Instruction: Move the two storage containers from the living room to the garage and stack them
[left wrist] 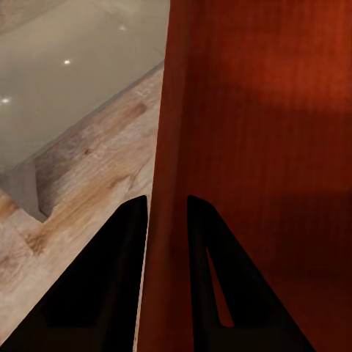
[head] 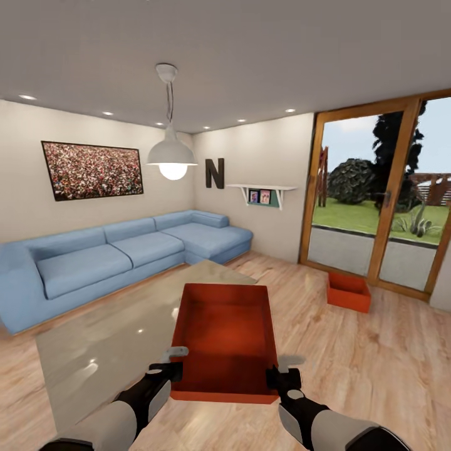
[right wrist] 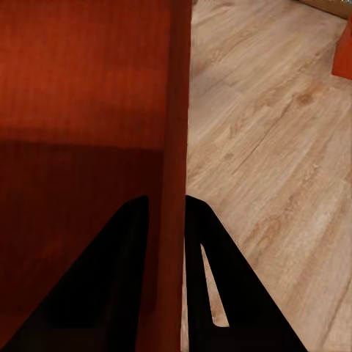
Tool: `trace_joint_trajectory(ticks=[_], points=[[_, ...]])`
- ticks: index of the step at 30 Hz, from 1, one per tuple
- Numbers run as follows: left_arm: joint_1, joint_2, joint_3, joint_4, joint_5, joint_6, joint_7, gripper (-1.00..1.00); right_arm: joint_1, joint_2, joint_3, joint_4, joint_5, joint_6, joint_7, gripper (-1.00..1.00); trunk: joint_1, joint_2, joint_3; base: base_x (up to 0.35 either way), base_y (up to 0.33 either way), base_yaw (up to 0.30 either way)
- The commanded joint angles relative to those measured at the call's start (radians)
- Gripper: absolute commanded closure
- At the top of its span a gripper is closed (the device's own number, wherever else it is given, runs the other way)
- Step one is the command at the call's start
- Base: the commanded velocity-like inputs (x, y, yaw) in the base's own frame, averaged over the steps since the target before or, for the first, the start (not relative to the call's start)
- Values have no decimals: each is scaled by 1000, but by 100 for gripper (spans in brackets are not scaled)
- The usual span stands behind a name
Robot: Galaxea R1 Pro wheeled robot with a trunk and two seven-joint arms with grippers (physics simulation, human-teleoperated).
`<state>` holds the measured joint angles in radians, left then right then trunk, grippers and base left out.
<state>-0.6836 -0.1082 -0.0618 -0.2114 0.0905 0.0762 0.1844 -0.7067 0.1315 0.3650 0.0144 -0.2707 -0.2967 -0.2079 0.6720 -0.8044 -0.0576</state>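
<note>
living room: blue sofa (head: 119, 250) along far wall; glass table (head: 106, 338) beside it | held container (head: 227, 338) carried over wood floor (head: 376, 363), left gripper (head: 168, 371) and right gripper (head: 274, 378) each clamped on a side wall | second container (head: 348, 291) set down by glass doors (head: 376, 200)

One orange-red storage container (head: 227, 341) sits level and upright, open top showing a bare inside, held off the wood-plank floor (head: 376, 363) with its walls pinched from both sides. The second container (head: 348, 291) rests flat on that floor, well apart, by the glass doors (head: 376, 194).
</note>
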Motion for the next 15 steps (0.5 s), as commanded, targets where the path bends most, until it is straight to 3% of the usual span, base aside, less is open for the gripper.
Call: trace_joint_trajectory(ticks=[1,15], points=[[-1,7,19,-2,-5,7,26,100,-1,0,-29,-2,11,-1,0,100,0,-1,-2,0,0,277],[-1,8,19,-2,-5,7,26,100,-1,0,-29,-2,11,-1,0,100,0,-1,-2,0,0,277]])
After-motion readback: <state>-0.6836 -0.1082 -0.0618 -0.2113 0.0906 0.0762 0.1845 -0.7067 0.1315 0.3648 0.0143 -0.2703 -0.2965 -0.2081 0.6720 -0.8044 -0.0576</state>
